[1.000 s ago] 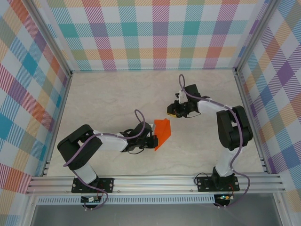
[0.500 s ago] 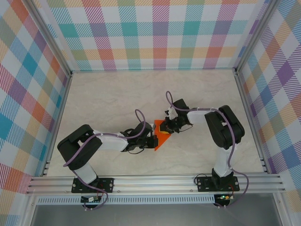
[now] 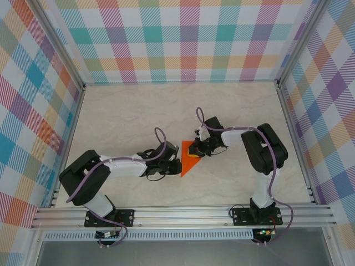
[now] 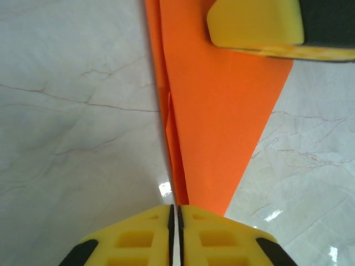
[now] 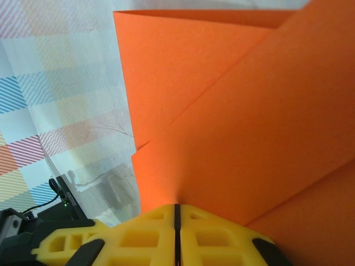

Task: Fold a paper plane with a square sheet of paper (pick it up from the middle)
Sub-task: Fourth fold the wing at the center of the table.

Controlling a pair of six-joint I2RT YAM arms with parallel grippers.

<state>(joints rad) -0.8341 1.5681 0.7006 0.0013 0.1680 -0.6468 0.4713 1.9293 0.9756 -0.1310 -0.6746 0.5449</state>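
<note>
Mid-way across the glossy, marble-patterned table [image 3: 127,116], the smooth orange paper plane [image 3: 187,163], a layered, sharply creased wedge, sits between yellow claws: the right gripper [image 5: 176,208] presses on its upper face, and the left gripper [image 4: 175,209] moves near its pointed tip.

On the table [image 3: 127,116], the paper plane [image 3: 187,160] lies between the left tool [image 3: 178,166] and the right tool [image 3: 197,149].

Top external: looks steeply down from above and behind the arm bases [image 3: 109,217], far off, takes in the whole table [image 3: 127,122]. Left wrist: sits very close, peers past left gripper [image 4: 175,213] along the orange paper [image 4: 216,111]. Right wrist: closer yet (paper nearly at the lens), faces over right gripper [image 5: 176,213]. Shared across all three: that paper.
</note>
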